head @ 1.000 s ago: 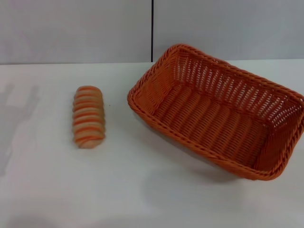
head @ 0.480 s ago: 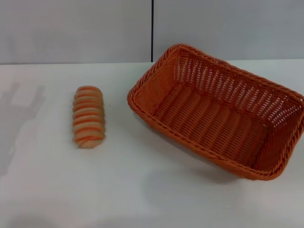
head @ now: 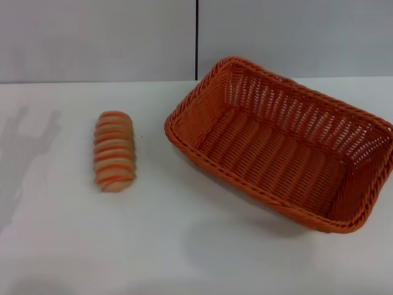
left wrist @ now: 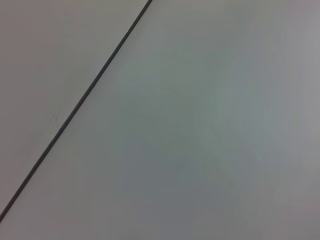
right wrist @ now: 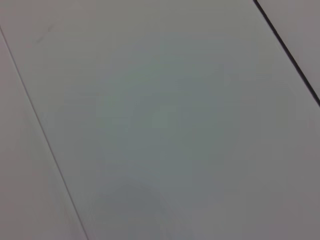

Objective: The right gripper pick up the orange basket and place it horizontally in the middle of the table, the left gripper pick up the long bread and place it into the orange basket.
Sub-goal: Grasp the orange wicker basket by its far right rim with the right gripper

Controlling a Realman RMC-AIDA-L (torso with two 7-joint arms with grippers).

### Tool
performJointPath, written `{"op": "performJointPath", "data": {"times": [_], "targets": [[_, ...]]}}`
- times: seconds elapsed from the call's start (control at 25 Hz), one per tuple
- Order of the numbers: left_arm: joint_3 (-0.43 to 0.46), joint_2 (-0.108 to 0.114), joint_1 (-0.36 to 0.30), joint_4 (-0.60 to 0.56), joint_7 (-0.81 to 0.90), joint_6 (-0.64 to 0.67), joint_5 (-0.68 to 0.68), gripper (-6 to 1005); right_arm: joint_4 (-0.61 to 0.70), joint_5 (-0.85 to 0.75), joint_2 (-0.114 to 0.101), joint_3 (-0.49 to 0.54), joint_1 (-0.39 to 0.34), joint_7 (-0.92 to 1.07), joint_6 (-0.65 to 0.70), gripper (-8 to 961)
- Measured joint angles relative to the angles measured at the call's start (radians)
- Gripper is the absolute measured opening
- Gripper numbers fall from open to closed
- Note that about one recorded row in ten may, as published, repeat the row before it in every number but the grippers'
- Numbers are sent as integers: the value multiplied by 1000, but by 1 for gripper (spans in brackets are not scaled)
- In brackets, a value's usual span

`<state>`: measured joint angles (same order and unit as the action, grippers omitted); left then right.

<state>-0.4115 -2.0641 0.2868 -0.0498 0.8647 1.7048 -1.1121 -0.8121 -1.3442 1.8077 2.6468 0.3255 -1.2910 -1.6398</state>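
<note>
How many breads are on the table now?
1. The long bread lies on the table, to the left of the orange basket and apart from it. The basket's inside shows no bread.

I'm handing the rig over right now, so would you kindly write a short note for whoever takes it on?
Grippers: neither the left gripper nor the right gripper is in any view; both wrist cameras show only plain wall panels.
Things: the orange basket sits on the table toward the robot's right, angled, and holds nothing. The long bread lies on the table to the basket's left, apart from it.
Done: nothing yet.
Left: right gripper sets the basket horizontally mid-table; left gripper then puts the bread in it.
</note>
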Motion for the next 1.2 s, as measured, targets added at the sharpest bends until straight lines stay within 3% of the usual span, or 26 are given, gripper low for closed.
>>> {"op": "performJointPath", "data": {"times": [0.28, 0.48, 0.64, 0.88, 1.0, 1.2], "targets": [[-6, -1, 1, 1, -11, -3, 0, 844, -201, -131, -43, 2, 9, 186, -4, 652], [-6, -1, 12, 1, -11, -13, 0, 845, -293, -352, -87, -3, 87, 259, -79, 653], [-6, -1, 18, 4, -11, -18, 0, 845, -314, -467, -102, -63, 150, 271, -186, 651], [-18, -1, 16, 2, -12, -20, 0, 846, -343, -594, -95, -213, 188, 285, -190, 653], [-26, -1, 19, 2, -13, -32, 0, 846, -309, -721, -71, -247, 243, 285, -170, 653], [-27, -1, 27, 1, -13, -48, 0, 845, -252, -865, -48, -273, 303, 278, -98, 652]]}}
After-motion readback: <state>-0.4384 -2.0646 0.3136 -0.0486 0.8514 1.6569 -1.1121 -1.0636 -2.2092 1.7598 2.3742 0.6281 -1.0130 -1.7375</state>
